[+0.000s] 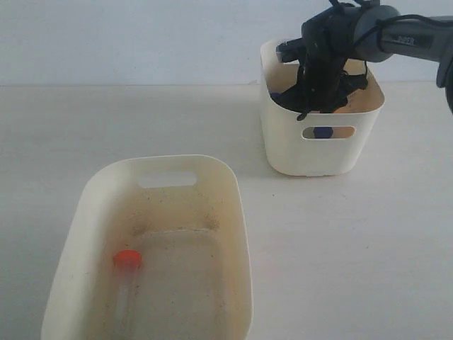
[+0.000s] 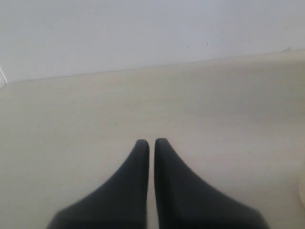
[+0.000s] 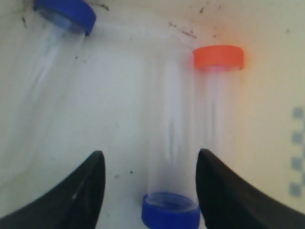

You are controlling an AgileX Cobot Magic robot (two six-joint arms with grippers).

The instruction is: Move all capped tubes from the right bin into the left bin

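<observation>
My right gripper (image 3: pixel 151 152) hangs open inside the right bin (image 1: pixel 283 142), low over its floor. Between its fingers lies a clear capped tube (image 3: pixel 170 143) with a blue cap, closer to one finger (image 3: pixel 217 186) and not gripped. Beside it lies an orange-capped tube (image 3: pixel 218 58). Another blue-capped tube (image 3: pixel 66 13) lies off to the side. In the exterior view the right arm (image 1: pixel 333 49) hides most of that bin's inside; a blue cap (image 1: pixel 323 132) shows through the handle slot. The left bin (image 1: pixel 237 234) holds one orange-capped tube (image 1: pixel 127 259). My left gripper (image 2: pixel 151 141) is shut and holds nothing.
Both bins stand on a pale table (image 1: pixel 354 241) against a white wall. The left bin's floor is dirty and speckled. The left wrist view shows only bare tabletop (image 2: pixel 143 95) and the wall behind it.
</observation>
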